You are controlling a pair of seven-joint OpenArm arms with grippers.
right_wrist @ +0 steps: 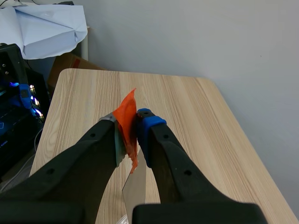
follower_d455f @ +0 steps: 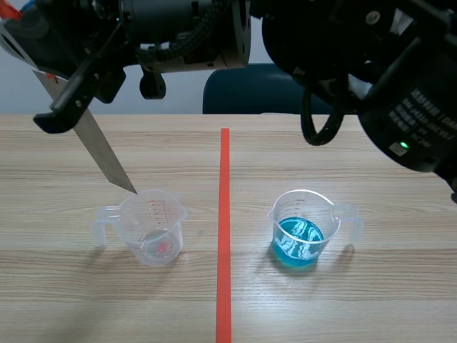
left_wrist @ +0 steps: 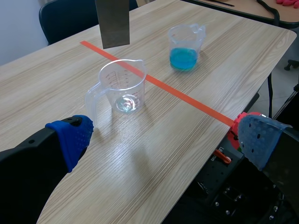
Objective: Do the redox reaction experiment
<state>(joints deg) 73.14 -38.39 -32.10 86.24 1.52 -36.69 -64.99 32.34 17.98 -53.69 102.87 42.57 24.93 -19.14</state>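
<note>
Plainly the piece that matters is the metal strip (follower_d455f: pixel 103 153), a thin flat grey blade that hangs at a slant from the right gripper (right_wrist: pixel 133 123). That gripper is clamped on the strip's upper end, where a wrap of orange tape (right_wrist: pixel 127 116) sits between its pads. The strip's lower tip is just above the rim of the clear measuring cup (follower_d455f: pixel 153 229), not down inside it; whether that cup holds a film of clear liquid I cannot tell. The cup of blue liquid (follower_d455f: pixel 300 229) stands well apart, on the far side of the red line on the wooden table (follower_d455f: pixel 371 300), with its handle turned away from the line. The left gripper (left_wrist: pixel 163 137) is spread wide, holds nothing and hangs above the table on the near side of the clear cup. I judge the strip to be light and stiff, with bare metal that would slide between soft pads, so the taped end is the right place to pinch it, and it leaves the whole lower length free for dipping. Because it hangs long from one end, the tip will likely swing with any quick move. Both cups look like thin, light plastic that a knock from the strip could tip; the handle or the rim is where to steady one.
</note>
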